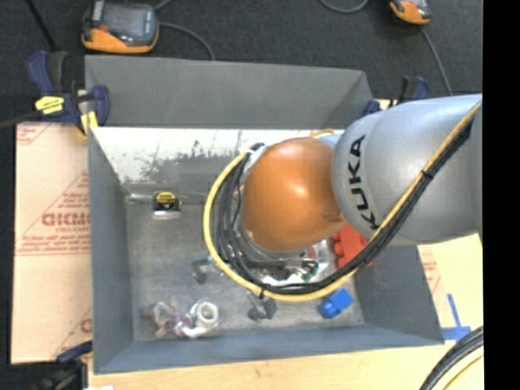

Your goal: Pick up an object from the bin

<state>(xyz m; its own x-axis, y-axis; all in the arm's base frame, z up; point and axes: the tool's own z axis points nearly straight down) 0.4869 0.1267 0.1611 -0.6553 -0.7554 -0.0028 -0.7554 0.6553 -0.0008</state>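
My gripper (260, 305) shows as a dark tip under the arm's orange cover, low over the bin floor near the front wall. A blue block (335, 303) lies to its right by the front right corner. Behind that block a red thing (351, 246) is partly hidden by the arm. Left of the gripper lie a white tape roll (204, 314) and a clear crumpled piece (166, 316). The small grey piece (200, 270) further back on the left is my gripper's other finger.
A yellow and black tape measure (166, 203) lies at the back left of the floor. The arm, its orange cover and its cables hide the middle and right of the bin. Bare floor shows on the left.
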